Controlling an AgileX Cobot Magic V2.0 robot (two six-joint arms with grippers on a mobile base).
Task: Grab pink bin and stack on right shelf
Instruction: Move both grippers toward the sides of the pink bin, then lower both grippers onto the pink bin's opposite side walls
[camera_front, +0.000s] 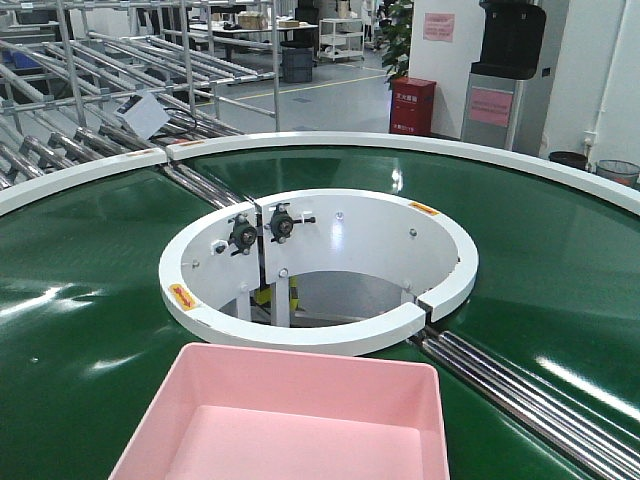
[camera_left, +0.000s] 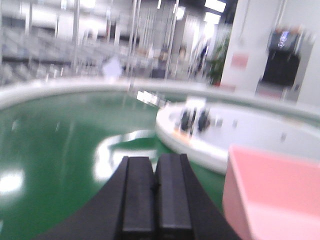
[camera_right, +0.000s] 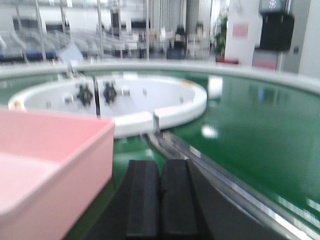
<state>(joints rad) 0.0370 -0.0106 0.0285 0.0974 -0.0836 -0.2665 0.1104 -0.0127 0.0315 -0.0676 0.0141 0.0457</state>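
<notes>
Pink bin (camera_front: 310, 392) sits on green conveyor belt (camera_front: 80, 320) at bottom centre of front view, open side up, near edge cut off by frame. White inner ring (camera_front: 330, 335) of belt is just behind bin, not touching it. Steel rollers (camera_front: 530, 395) run toward lower right.

Left gripper (camera_left: 155, 192): black fingers pressed together, over belt; bin at lower right of left wrist view, beside gripper, apart from it.

Right gripper (camera_right: 161, 200): fingers also pressed together; bin at lower left of right wrist view, apart from gripper.

Both wrist views blurred.

Nothing legible; white characters on the red cabinet (camera_front: 412, 106) are too small.
</notes>
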